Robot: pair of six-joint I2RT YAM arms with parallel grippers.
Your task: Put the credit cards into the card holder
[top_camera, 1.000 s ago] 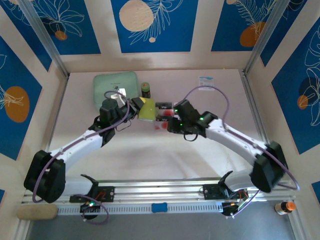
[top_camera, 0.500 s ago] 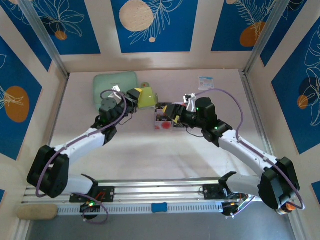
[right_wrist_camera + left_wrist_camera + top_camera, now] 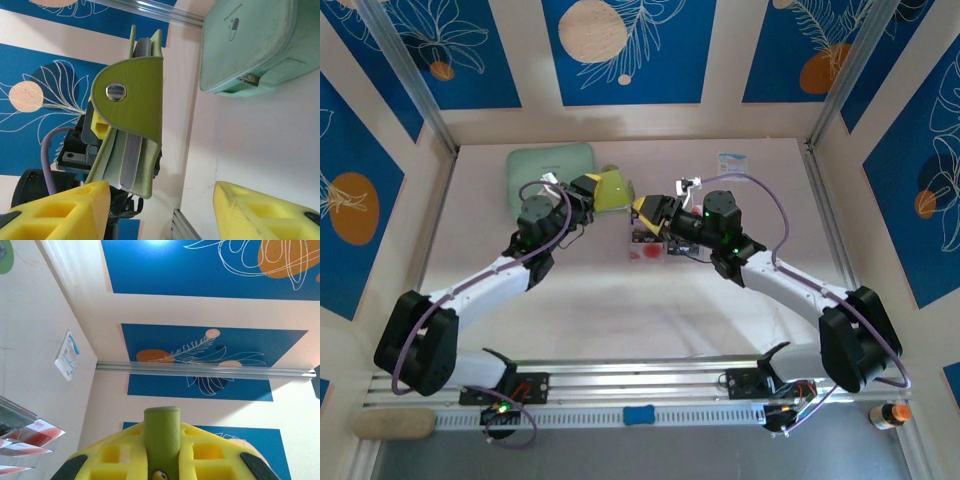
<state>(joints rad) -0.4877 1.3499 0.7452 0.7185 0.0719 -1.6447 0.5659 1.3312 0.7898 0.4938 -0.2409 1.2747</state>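
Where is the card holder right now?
Top view: the card holder is left of centre, clamped in the left end effector, just right of the mint-green zip case.

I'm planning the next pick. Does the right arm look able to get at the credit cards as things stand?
Probably yes: the right gripper is open and empty close by the credit cards, nothing lying between them, and the left gripper holds the card holder off to one side.

One card holder (image 3: 135, 100), three visible credit cards (image 3: 35, 432), one case (image 3: 250, 45).
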